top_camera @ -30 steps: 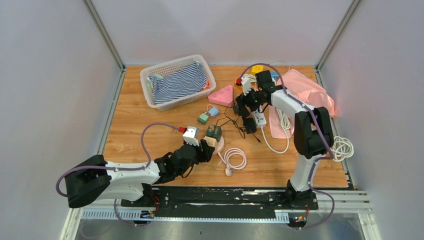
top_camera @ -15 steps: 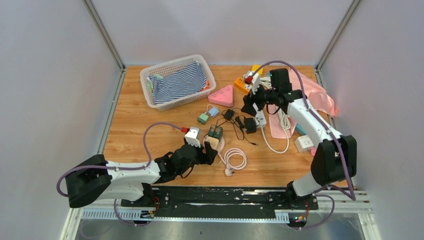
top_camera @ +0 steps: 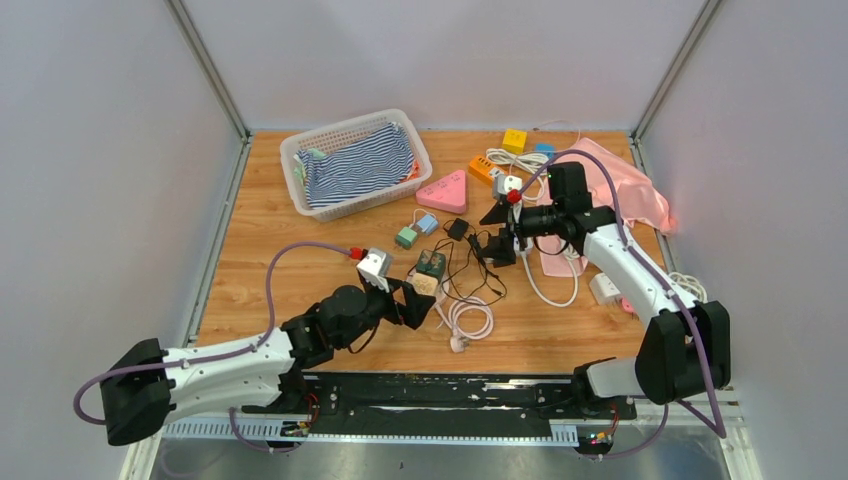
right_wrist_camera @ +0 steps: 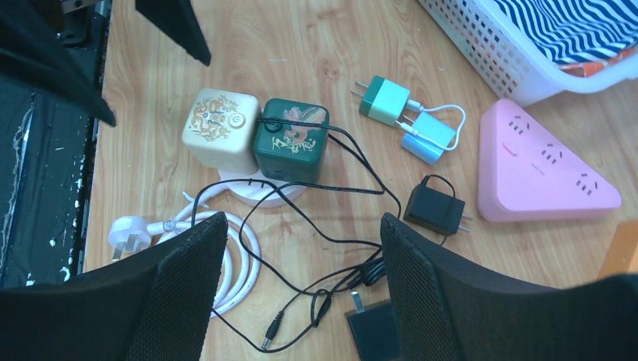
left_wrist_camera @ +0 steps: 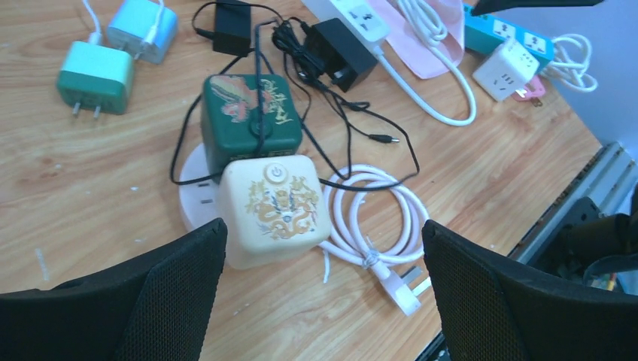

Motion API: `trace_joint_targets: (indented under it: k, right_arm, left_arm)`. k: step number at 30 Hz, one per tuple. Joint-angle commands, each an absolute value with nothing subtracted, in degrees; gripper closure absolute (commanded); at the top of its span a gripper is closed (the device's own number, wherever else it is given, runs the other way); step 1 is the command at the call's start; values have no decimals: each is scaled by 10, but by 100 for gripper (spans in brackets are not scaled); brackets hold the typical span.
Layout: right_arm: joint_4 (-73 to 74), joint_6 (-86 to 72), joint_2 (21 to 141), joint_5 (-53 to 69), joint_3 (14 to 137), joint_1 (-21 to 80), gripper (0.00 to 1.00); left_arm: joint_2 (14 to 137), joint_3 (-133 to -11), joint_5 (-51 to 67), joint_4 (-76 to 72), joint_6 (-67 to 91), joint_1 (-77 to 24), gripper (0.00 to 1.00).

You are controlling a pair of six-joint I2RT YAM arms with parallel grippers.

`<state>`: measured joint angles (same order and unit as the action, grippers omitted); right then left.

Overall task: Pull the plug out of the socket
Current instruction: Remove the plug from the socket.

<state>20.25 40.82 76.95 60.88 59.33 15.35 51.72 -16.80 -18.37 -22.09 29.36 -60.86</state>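
On the cream square plastic cube [left_wrist_camera: 272, 210] I make out a gold power symbol [left_wrist_camera: 277, 171]. The gold marks on the dark green cube [left_wrist_camera: 250, 116] touching it are too blurred for me to read.

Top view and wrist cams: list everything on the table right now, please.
basket: 1, white, far left
striped cloth: 1, blue-white, in basket
triangular socket: 1, pink, right of basket
cream cube: 1, on round socket, centre
green cube: 1, on round socket, beside cream cube
round socket: 1, pale, under both cubes
chargers: 2, teal and light blue, beyond cubes
black adapters: 2, centre, leads tangled
coiled cable: 1, white, right of cubes
power strip: 1, white, beside pink cloth
pink cloth: 1, far right
left gripper: open, facing cream cube
right gripper: open, above the leads
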Motion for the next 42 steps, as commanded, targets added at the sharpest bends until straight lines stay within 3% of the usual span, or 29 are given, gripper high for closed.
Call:
trace_joint_targets:
  k: [1,10,13,19,22,24,34,37,42]
  right_arm:
    - [193,434,759,662,584,149,25]
    - [193,408,771,652,590,149,25]
    - [193,405,774,648,590,149,25]
    - [193,405,777,649,591,149,25]
    - [193,404,782,650,590,149,25]
    - [193,404,783,652,590,149,25]
    - [193,394,791,669,592,149,25]
    - [193,392,793,673,591,149,25]
    - [193,381,800,684,593,149,25]
  left_arm:
    - [509,-217,-167,-109,276,-579,0]
    - [687,-443,-206,180,269,-572,3]
    - [733,-470,-190,174,263,-572,10]
    - [800,-507,-196,178,249,-572,14]
    - [834,-522,-188,179,243,-572,23]
    - [851,-526,-183,175,241,-572,25]
    - [897,-532,-177,168,235,-572,37]
    - [896,-527,-182,163,233,-572,51]
    - [882,-517,-168,152,209,-572,99]
